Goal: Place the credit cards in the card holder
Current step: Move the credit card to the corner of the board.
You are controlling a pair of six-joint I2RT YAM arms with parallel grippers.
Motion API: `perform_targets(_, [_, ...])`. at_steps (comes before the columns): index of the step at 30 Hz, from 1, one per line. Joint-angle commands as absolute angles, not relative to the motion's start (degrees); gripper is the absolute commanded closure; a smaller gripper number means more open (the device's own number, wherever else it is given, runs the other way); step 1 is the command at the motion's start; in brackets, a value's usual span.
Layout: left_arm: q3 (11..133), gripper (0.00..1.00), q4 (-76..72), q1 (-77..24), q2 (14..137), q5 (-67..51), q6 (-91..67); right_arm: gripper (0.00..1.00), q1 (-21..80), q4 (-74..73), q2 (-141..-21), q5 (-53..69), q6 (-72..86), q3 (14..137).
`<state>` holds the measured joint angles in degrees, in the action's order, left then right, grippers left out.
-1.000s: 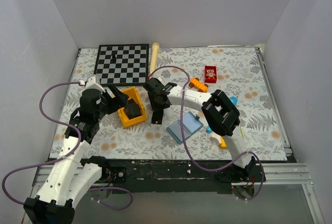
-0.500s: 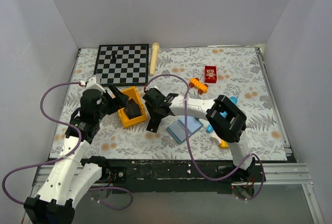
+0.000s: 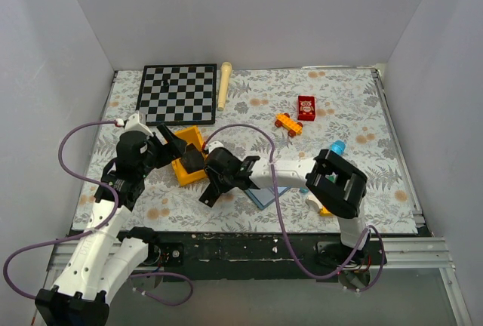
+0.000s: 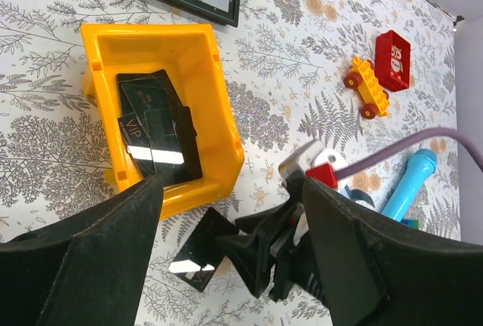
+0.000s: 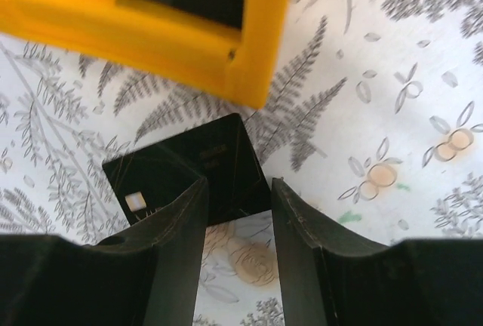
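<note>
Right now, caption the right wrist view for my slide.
Right gripper sliding a black credit card beside the yellow bin, over floral tablecloth.

White arms (image 3: pixel 98 228), black joints, purple cables (image 4: pixel 438 136), black right hand (image 5: pixel 238 190)

The chessboard (image 3: pixel 177 93) lies at the far left of the table (image 3: pixel 377 152), a rod (image 3: pixel 224 84) just beside its right edge. Nearer than the board stands a bin (image 4: pixel 219 115) with credit cards (image 4: pixel 155 126) stacked in it. Just near-right of the bin, a single credit card (image 4: pixel 198 249) lies flat under the right gripper's (image 5: pixel 238 194) fingers. The card holder (image 3: pixel 260 196) lies right of that, partly under the right arm (image 3: pixel 283 169). A tube toy (image 3: pixel 336 147) lies farther right, with a toy car (image 3: pixel 288 123) and a small box (image 3: pixel 306 107) beyond it.
</note>
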<state>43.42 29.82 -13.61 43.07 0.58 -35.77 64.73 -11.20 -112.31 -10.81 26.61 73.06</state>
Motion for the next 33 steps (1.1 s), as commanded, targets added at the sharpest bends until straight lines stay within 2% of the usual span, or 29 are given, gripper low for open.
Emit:
perform_targets(1, [42.45, 0.26, 30.23, -13.1, 41.92, 0.0, -35.24, 0.54, 68.55, -19.86, -114.17, -7.64, 29.44, 64.61])
perform_targets(18, [41.13, 0.26, 29.88, -13.18, 40.78, -1.85, -35.86, 0.56, 74.18, -22.41, -100.91, -13.62, 37.18, 49.84])
perform_targets(22, [41.57, 0.26, 29.88, -12.92, 41.13, -2.11, -35.6, 0.56, 74.09, -23.11, -99.49, -18.18, 34.02, 54.91])
perform_targets(26, [42.27, 0.25, 29.8, -11.08, 43.15, -4.12, -35.68, 0.56, 74.0, -22.24, -102.47, -18.81, 29.37, 64.93])
perform_targets(33, [44.73, 0.22, 30.67, -1.42, 46.14, -10.98, -34.72, 0.56, 73.92, -20.84, -109.42, -19.25, 24.0, 76.9])
